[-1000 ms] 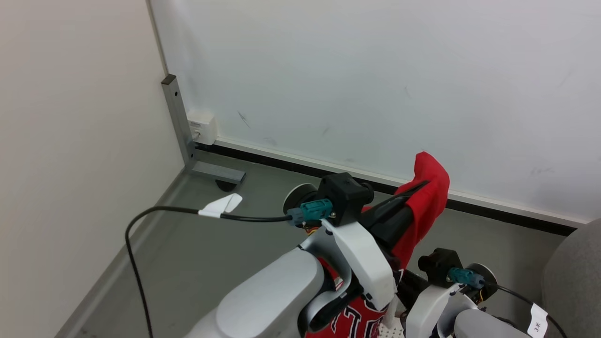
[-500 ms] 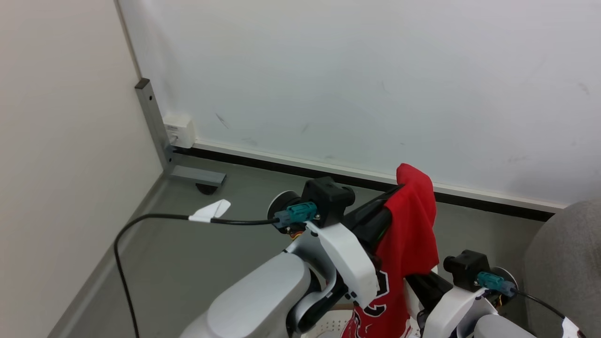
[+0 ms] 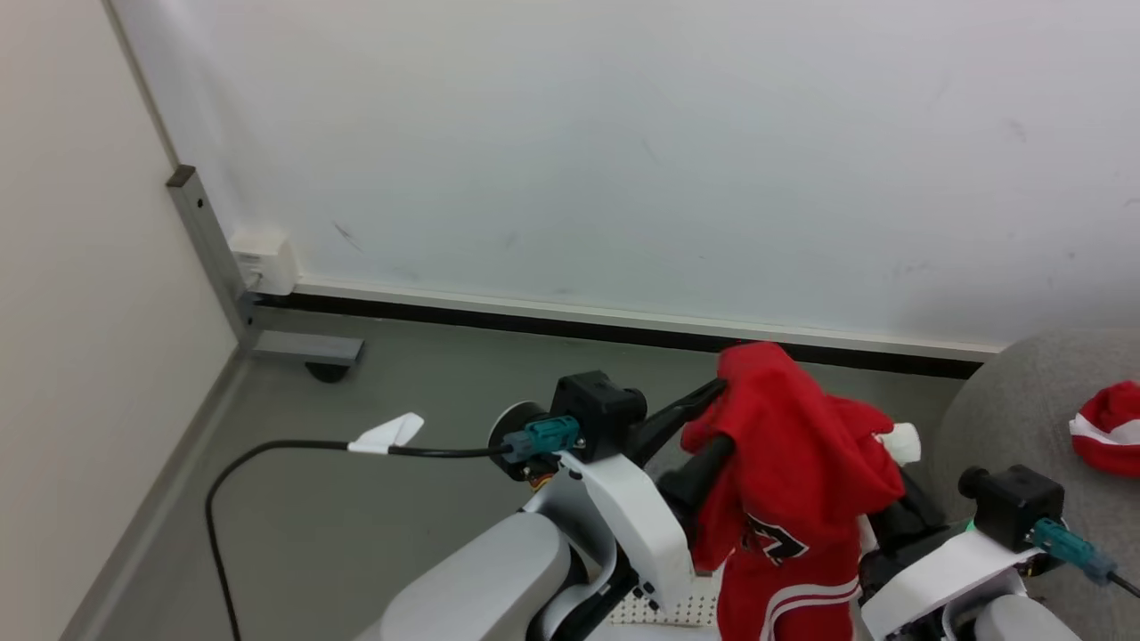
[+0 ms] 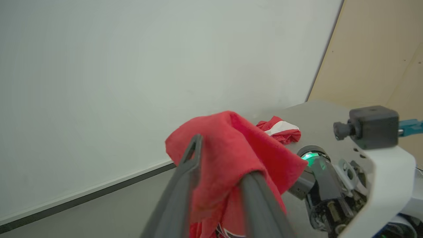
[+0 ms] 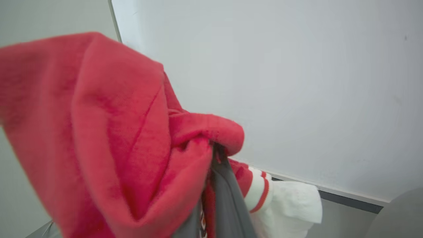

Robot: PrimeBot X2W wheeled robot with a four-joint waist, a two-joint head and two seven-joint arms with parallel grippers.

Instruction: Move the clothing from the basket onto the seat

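A red piece of clothing (image 3: 802,463) with white bands hangs between my two arms, above the floor. My left gripper (image 3: 723,414) stands open, the cloth draped over its lower finger (image 4: 261,201) while the upper finger (image 4: 188,172) is bare. In the right wrist view my right gripper (image 5: 214,155) is shut on a fold of the clothing (image 5: 115,132). A second red garment (image 3: 1109,427) lies on the grey seat (image 3: 1015,401) at the right. A perforated white bit of the basket (image 3: 663,610) shows at the bottom edge.
A white wall with a dark skirting runs across the back. At the left corner are a grey metal post (image 3: 209,249) and a white wall box (image 3: 263,263). A black cable (image 3: 267,450) loops over the grey floor.
The head camera has swung right, bringing the seat and its garment into view. My left jaws have parted. My right gripper has shut on the clothing, which now hangs lower and further right.
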